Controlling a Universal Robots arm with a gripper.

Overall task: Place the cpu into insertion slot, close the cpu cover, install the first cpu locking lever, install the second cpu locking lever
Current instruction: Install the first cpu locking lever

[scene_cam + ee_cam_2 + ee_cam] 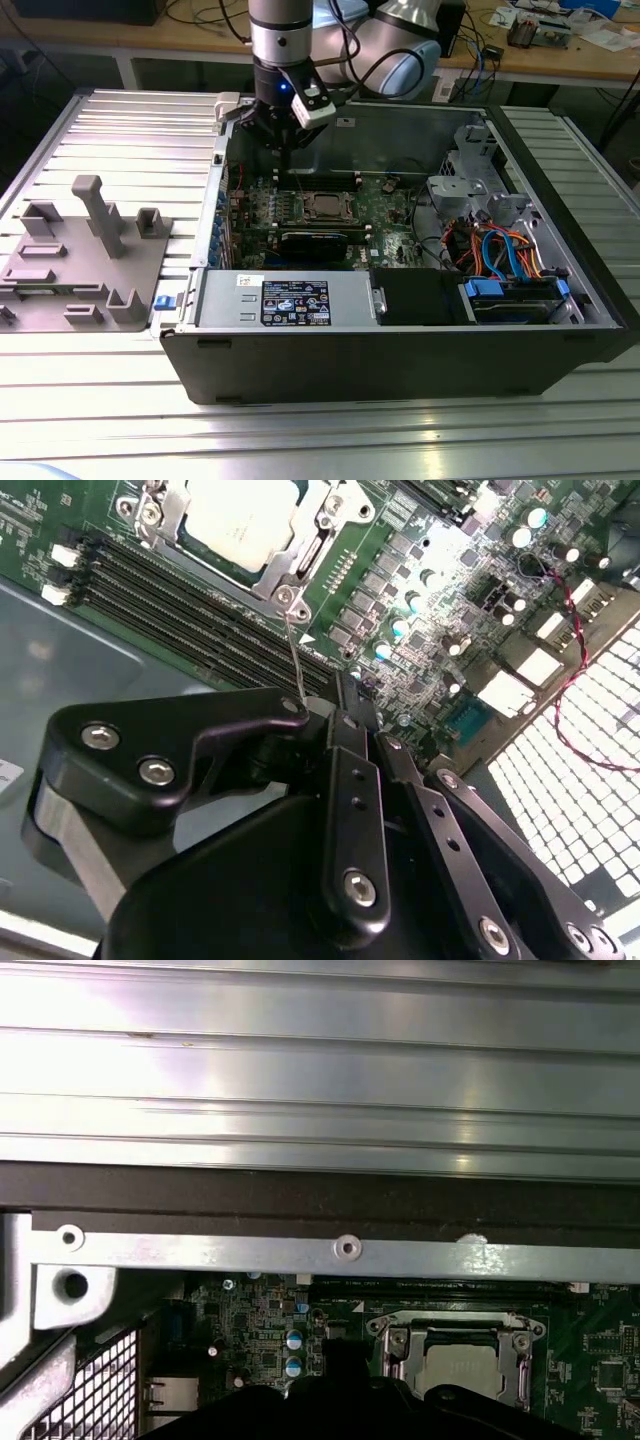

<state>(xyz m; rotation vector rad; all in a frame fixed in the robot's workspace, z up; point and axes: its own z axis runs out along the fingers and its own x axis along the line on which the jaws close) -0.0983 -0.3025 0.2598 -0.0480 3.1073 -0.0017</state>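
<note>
The small flat square cpu with its silver metal top point(240, 515) already lies in the insertion slot, the square silver-rimmed socket of the green motherboard point(462, 1360), so the first step looks done. The cpu cover, a thin silver hinged frame plate with a square window point(300, 555), appears to lie flat around the chip, which suggests the second step is finished too. A thin silver wire locking lever point(294, 655) stands up from the socket's corner towards the black gripper point(300, 708) and does not look latched, so I judge the lever work unfinished; whether the other lever is locked cannot be made out. In the exterior view the gripper point(283, 140) hangs over the open dark computer case point(400, 350), with the socket towards five o'clock from it. The fingertips seem to meet at the lever's upper end, though I cannot tell whether they are truly clamped on it.
</note>
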